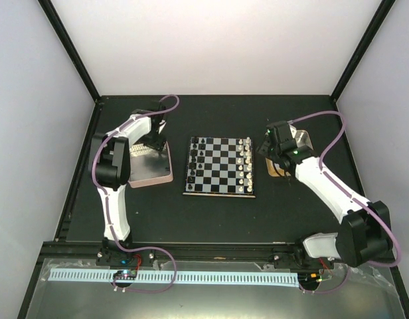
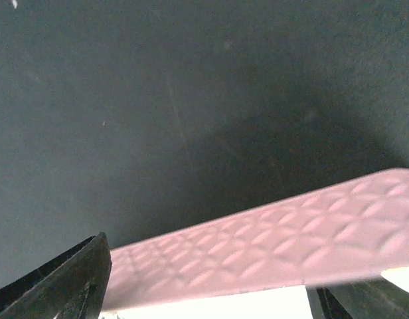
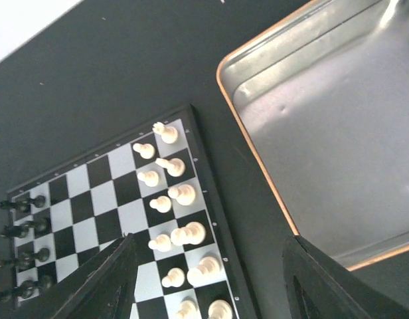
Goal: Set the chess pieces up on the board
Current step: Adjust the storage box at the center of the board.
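The board (image 1: 220, 167) is seen lying flat in the middle of the dark table (image 1: 211, 219), between a pink tin (image 1: 151, 171) on the left and a gold-rimmed tin (image 1: 300, 141) on the right, and is set apart from both. The black pieces (image 1: 197, 161) are ranged in two files along the board's left edge, and the white pieces (image 1: 245, 163) in two files along its right edge; all are upright so far as can be made out, though the single figures are too small to be told apart from above.

The left gripper (image 1: 156, 141) is held over the far part of the pink tin; in the left wrist view its fingers (image 2: 72, 282) are spread wide and nothing is clasped between them; the tin's embossed pink wall is seen running across just beyond the tips, and whether it is touched cannot be told.

The right gripper (image 1: 276, 151) is poised over the strip of table between the board's right edge and the gold-rimmed tin; in the right wrist view its fingers are parted widely with nothing held; the white pieces are seen on their squares beside one finger, some black pieces stand at the board's far edge, and the tin's shiny metal floor lies on the other side.
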`<control>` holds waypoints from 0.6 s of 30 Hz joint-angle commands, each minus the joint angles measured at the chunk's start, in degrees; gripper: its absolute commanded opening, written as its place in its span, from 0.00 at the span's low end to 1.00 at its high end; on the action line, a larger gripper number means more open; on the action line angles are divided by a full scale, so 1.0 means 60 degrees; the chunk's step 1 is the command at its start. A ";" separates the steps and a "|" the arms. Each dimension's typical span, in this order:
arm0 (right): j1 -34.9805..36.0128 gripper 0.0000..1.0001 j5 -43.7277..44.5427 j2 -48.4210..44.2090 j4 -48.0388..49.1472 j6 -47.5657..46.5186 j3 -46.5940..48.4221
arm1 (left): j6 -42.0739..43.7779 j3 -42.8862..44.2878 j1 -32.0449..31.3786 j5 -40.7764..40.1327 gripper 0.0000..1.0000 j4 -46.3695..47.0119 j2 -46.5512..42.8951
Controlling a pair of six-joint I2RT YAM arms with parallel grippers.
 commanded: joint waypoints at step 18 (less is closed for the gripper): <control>-0.0052 0.58 -0.0126 0.2970 -0.3254 -0.1168 0.3767 | -0.0920 -0.1193 0.0990 0.0732 0.38 0.0185 -0.1121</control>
